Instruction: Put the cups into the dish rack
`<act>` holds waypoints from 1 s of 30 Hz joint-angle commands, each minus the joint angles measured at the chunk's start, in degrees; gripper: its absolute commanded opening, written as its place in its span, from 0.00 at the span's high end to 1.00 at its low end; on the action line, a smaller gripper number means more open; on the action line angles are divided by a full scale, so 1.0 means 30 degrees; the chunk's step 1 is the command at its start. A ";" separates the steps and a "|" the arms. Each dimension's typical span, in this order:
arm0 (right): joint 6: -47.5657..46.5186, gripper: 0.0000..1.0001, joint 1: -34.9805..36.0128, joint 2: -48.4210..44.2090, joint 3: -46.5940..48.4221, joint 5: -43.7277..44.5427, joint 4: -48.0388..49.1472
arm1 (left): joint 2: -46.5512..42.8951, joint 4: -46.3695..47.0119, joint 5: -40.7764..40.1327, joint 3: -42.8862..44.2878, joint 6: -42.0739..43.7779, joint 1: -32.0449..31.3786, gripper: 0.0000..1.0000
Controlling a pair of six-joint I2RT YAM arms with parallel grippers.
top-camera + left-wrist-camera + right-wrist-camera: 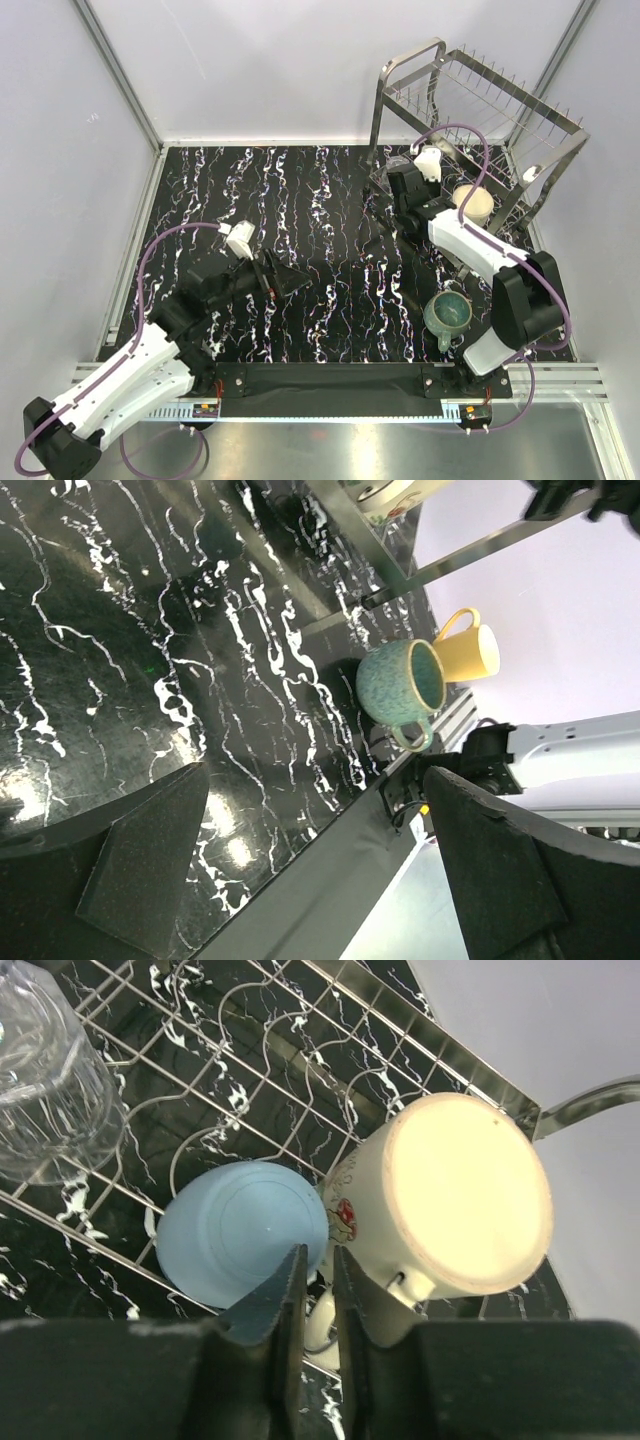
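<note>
Jaws wide apart and empty, the left gripper hung over the worktop. In the rack sat tumbler, blue cup and cream mug, the right gripper between the last two, jaws barely parted, hold unclear. Outside on the worktop stood teal mug and yellow mug: two left.
</note>
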 commanded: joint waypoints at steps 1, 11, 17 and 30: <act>-0.0146 0.76 0.0174 -0.1093 0.1108 -0.0291 -0.1457 | 0.0325 0.0302 0.0138 0.1022 0.0727 -0.0026 0.05; -0.0355 0.61 0.0174 -0.3640 0.4035 -0.1520 -0.4991 | 0.2491 0.0478 -0.0300 0.2309 0.1078 -0.1869 0.05; 0.1491 0.51 0.0203 -0.6186 0.6995 -0.5522 -0.9593 | 0.5975 0.0126 -0.3515 0.4824 0.1021 -0.5997 0.06; 0.2839 0.31 0.0174 -0.9473 0.8201 -1.2652 -1.2416 | 1.3329 0.0481 -0.7359 0.9134 -0.1382 -1.0894 0.07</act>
